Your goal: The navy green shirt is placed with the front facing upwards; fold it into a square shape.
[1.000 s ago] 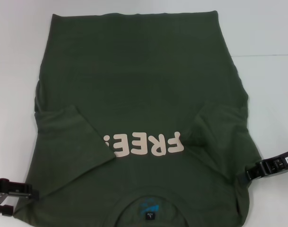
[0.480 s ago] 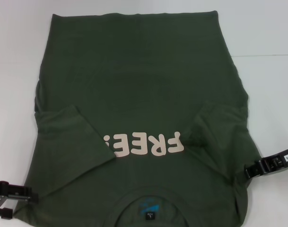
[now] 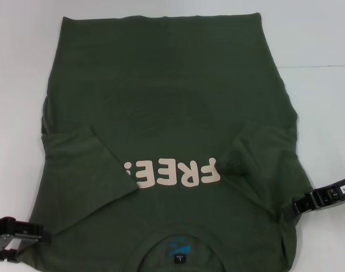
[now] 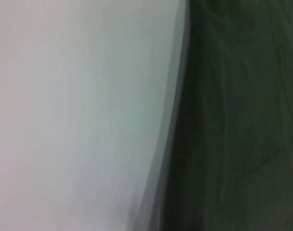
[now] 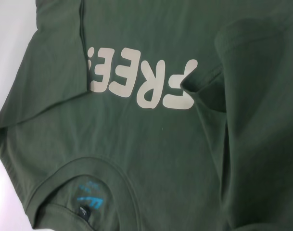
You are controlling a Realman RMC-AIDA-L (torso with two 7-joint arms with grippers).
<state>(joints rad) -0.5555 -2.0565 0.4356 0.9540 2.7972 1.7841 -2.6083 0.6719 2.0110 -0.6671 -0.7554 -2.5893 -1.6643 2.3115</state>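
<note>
The navy green shirt lies flat on the white table, front side up, with its collar at the edge nearest the robot and its hem at the far edge. Both short sleeves are folded inward over the body: the left sleeve overlaps the end of the cream lettering "FREE!", and the right sleeve reaches the other end of that lettering. Inside the collar sit a blue print and a small black tag. The left gripper sits at the shirt's near left corner, touching or just beside the cloth edge; its jaws are open. The right gripper rests at the shirt's right edge, level with the collar side of the right sleeve, and its jaws are closed on the cloth. The left wrist view shows only the shirt's edge against the bare table, and the right wrist view looks across the lettering and collar.
</note>
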